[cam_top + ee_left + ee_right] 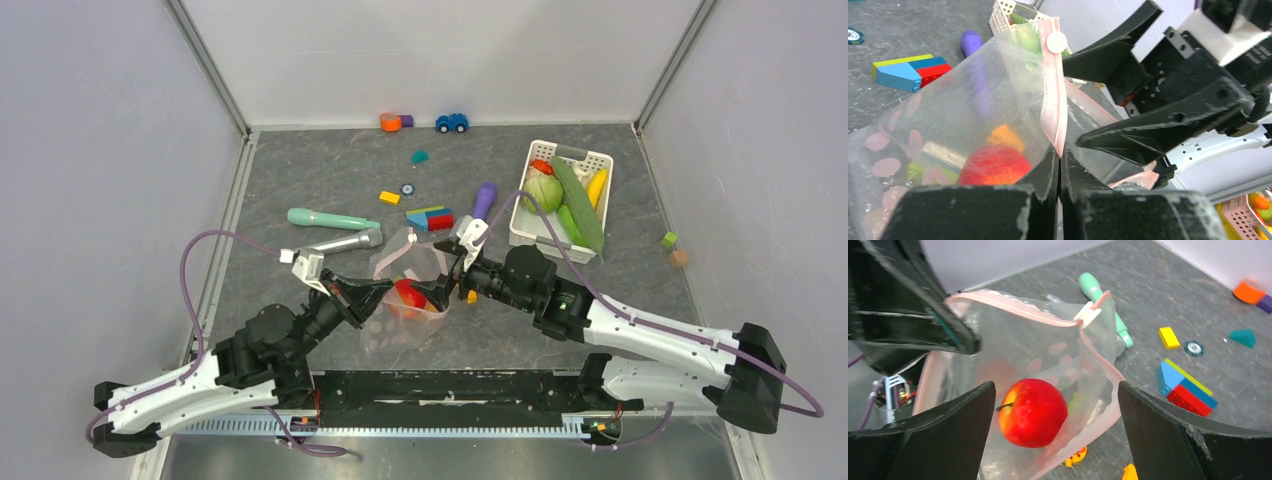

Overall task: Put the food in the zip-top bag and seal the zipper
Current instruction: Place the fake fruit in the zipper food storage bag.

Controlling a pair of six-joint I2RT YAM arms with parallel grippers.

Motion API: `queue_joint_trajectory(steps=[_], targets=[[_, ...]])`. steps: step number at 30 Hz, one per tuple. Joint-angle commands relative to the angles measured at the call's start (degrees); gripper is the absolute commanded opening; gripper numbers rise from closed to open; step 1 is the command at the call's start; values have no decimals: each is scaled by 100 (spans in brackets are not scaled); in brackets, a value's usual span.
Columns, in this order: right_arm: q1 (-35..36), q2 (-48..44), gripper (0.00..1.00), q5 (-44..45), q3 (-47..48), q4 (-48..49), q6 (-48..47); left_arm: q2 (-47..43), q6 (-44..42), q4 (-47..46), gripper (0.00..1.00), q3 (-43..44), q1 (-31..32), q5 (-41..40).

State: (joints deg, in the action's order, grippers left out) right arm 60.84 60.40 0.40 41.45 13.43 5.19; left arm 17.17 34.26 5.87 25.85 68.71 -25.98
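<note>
Grey mottled table (330, 170): the zip-top bag (400, 335) sits front-centre between the two arms, with its mouth lifted and gaping. White slotted basket (575, 153) at far right, well apart from the bag, holds the cucumber (582, 210), cabbage (543, 188) and banana (597, 186). Left gripper (1059, 150): fingers pressed together, pinching the zipper (1053, 100) at one lip, and the pink strip stands upright out of the pinch. Right gripper (1055, 385): fingers spread wide over the mouth, gripping nothing. Red apple (1033, 412) lies inside the bag, between those fingers in the wrist view, touching neither.
</note>
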Motion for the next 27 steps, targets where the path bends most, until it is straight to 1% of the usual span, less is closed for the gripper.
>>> queue_joint_trajectory(steps=[1,6,12,14,16,17,21,23,24,25,27], targets=[[-47,-263,98,-838,179,332,-226,24,-222,-77,4,32,-24,-417],[-54,-517,98,-914,145,451,-264,200,-221,-51,5,68,-21,-505],[-55,-1052,98,-1501,5,694,-335,442,-199,-53,5,94,-17,-641],[-55,-1242,98,-1458,-61,766,-302,525,-195,-44,5,116,-23,-637],[-52,-1417,98,-898,-77,626,-265,596,-198,-42,5,129,-22,-637],[-55,-1487,98,-374,-72,509,-256,629,-193,-49,5,136,-23,-637],[-76,-1509,98,2307,-63,-7,-218,699,-204,-55,5,155,-17,-634],[-178,-1322,98,3417,24,-267,-271,718,-200,-51,5,157,-23,-636],[-319,-1186,98,3764,155,-481,-288,720,-205,-50,5,149,-23,-637],[-488,-1072,98,3930,290,-787,-212,726,-202,-51,5,149,-19,-637],[-1052,-831,98,3842,600,-1288,155,729,-213,-51,5,149,-24,-637]])
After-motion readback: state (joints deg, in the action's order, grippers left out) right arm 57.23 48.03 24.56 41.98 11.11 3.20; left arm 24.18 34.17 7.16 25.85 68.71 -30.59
